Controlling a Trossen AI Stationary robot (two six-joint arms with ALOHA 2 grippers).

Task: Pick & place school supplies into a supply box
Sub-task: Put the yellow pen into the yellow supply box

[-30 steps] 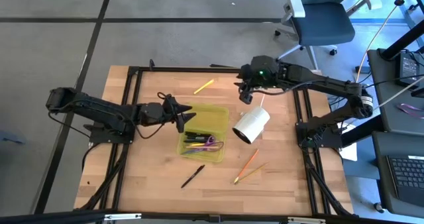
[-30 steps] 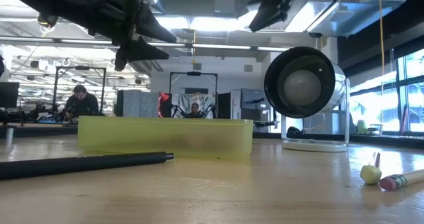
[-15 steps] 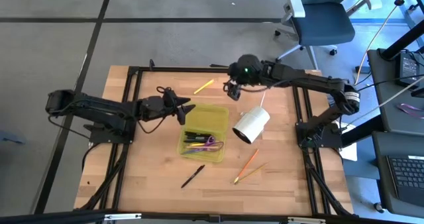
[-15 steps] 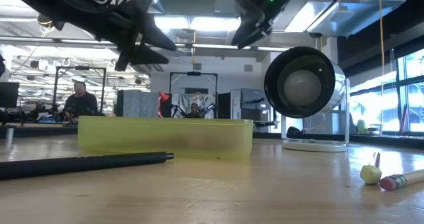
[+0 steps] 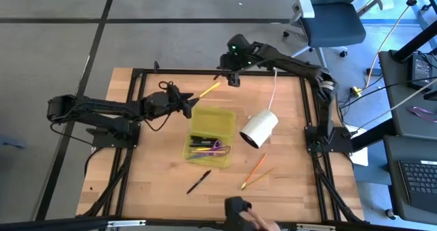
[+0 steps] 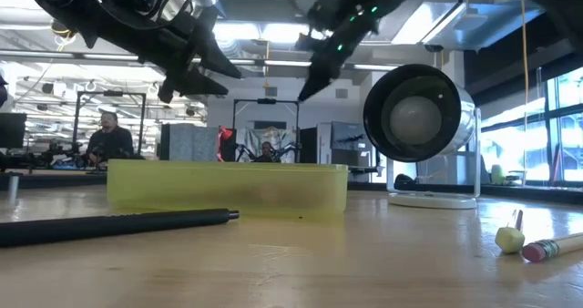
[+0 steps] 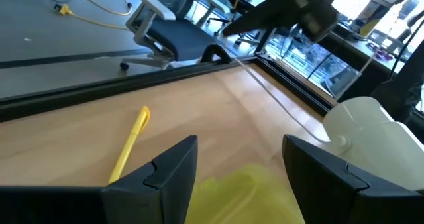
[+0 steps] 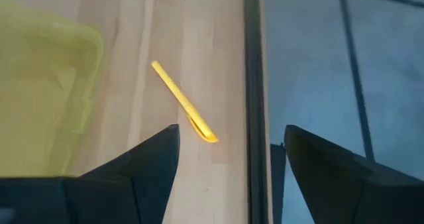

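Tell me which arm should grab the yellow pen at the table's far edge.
Probably right. The right gripper hangs open close to the yellow pen, which shows between its fingers in its wrist view. The left gripper, also open, is at the supply box corner, slightly farther away and more side-on.

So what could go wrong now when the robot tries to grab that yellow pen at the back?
Three things, maybe. Both the left gripper and the right gripper are open near the yellow pen, so the arms might bump each other. The pen lies close to the table's back edge, so a nudge could roll it off. And the cord of the white cylinder runs under the right arm, which could snag it.
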